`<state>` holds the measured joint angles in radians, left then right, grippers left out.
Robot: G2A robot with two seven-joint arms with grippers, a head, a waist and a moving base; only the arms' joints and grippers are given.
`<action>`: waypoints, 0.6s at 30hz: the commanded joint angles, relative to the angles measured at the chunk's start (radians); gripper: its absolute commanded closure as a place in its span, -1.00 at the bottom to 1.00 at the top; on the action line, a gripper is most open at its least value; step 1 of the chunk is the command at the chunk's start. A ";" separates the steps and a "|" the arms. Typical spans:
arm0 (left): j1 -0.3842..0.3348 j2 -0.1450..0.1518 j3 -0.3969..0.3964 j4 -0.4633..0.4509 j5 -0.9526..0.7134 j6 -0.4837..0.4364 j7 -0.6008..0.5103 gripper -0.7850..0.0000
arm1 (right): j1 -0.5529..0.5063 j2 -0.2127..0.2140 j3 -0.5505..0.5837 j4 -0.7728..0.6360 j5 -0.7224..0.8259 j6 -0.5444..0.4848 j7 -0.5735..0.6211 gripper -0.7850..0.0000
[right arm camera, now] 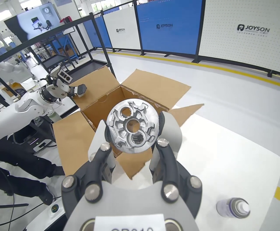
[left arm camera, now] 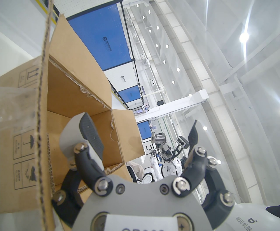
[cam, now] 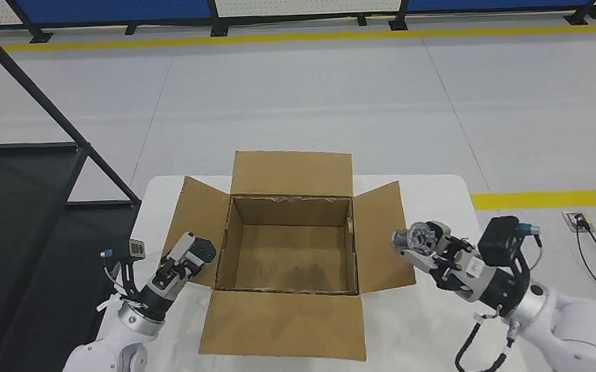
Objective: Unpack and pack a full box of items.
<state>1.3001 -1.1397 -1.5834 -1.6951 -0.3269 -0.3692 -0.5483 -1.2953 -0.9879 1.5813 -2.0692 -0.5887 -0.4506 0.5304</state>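
Your right gripper (right arm camera: 133,129) is pinching a grey holed metal disc (right arm camera: 129,122) beside the empty-looking brown cardboard box (cam: 283,312). Your left gripper (left arm camera: 140,129) is gaping, holding nothing. Repacking is probably waiting.

The box (cam: 284,327) is brown, the disc (right arm camera: 119,129) silver-grey (table (cam: 404,326) white).

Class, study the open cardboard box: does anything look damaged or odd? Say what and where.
Yes: the cardboard box has ragged, torn edges along its rim where the flaps fold. Nothing looks spilled, and the metal disc in the right gripper seems intact.
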 commanded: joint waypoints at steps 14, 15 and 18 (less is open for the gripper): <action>0.000 0.000 0.000 0.000 0.000 0.000 0.000 -1.00 | 0.172 -0.019 -0.208 0.061 -0.029 0.071 0.022 1.00; 0.000 0.000 0.000 0.000 0.000 0.000 0.000 -1.00 | 0.172 -0.019 -0.208 0.061 -0.029 0.071 0.022 1.00; 0.000 0.000 0.000 0.000 0.000 0.000 0.000 -1.00 | 0.172 -0.019 -0.208 0.061 -0.029 0.071 0.022 1.00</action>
<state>1.3001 -1.1397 -1.5834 -1.6951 -0.3269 -0.3692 -0.5483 -1.1228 -1.0072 1.3737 -2.0082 -0.6175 -0.3795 0.5527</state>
